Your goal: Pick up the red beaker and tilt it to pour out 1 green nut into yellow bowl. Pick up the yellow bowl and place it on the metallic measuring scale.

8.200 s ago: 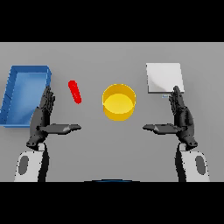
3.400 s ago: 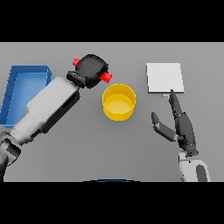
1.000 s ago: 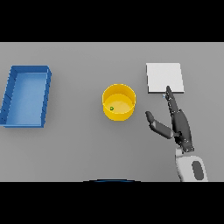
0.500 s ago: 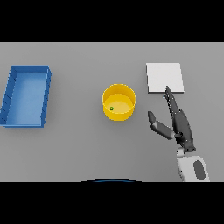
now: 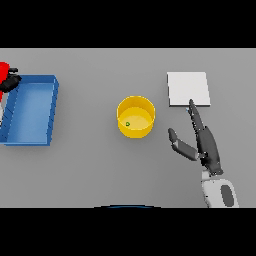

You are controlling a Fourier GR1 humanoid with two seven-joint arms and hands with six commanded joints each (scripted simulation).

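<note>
At the middle of the grey bench [image 5: 90,165] stands the yellow bowl [image 5: 136,116], upright, with one small green nut [image 5: 128,124] lying on its floor toward the 8 o'clock side. Toward 2 o'clock from the bowl, apart from it, lies the metallic measuring scale [image 5: 188,89], a flat pale square. The right robot hand [image 5: 202,142] comes up from the lower edge at about 4 o'clock of the bowl; its fingers are straight and held together, pointing toward 12 o'clock, with the longest fingertip reaching the scale's near edge, and its thumb sticks out toward the bowl without touching it. It holds nothing.

Far out at 9 o'clock sits the blue tray [image 5: 31,110], well apart from the bowl. At the tray's far left corner, cut off by the edge of the view, the red beaker [image 5: 4,72] shows only in part, with the dark left robot hand [image 5: 11,81] against it. That hand seems to be wrapped round the beaker, though so little of it shows that I cannot tell for sure.
</note>
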